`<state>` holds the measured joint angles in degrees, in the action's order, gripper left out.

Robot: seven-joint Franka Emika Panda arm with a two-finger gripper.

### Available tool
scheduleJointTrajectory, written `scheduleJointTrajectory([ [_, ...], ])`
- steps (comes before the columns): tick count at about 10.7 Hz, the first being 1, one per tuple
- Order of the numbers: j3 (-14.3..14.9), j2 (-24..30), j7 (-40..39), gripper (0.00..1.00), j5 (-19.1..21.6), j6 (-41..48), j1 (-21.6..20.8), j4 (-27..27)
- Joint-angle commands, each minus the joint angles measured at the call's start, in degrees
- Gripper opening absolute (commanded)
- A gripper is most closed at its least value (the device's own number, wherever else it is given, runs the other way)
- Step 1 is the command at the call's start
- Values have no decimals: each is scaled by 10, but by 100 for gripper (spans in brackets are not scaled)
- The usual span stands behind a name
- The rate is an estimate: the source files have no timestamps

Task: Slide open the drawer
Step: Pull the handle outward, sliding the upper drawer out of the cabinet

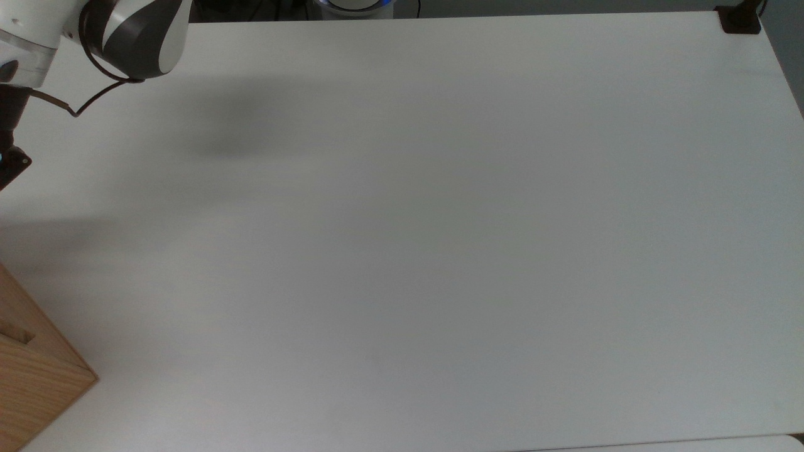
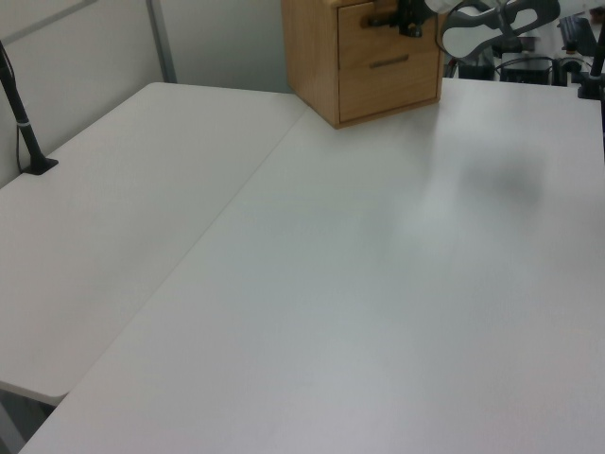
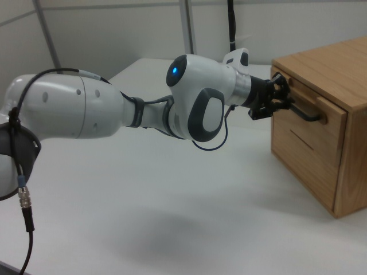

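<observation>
The drawer is the upper one in a light wooden cabinet on the right view's right. Its front panel sits close against the cabinet face. A black bar handle runs across that panel. My gripper is at the handle's left end in the right view, touching or nearly touching it. In the left view the drawer is at the top edge with my gripper at the right end of its handle. A corner of the cabinet shows at the top view's bottom left.
A second drawer sits below the first. The white table stretches wide in front of the cabinet. A black clamp post stands at the left view's left, and another clamp sits at the top view's top right corner.
</observation>
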<state>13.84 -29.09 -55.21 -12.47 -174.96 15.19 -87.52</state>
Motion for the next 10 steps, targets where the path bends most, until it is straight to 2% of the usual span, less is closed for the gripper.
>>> scheduleJointTrajectory([
  [1, -5, 109, 4, 0, 13, -6, -10, -114],
  [6, -7, 254, 3, 0, 13, 25, -29, -264],
  [8, -7, 314, 2, 0, 13, 99, -41, -294],
  [10, -7, 366, -3, 0, 12, 220, -58, -296],
])
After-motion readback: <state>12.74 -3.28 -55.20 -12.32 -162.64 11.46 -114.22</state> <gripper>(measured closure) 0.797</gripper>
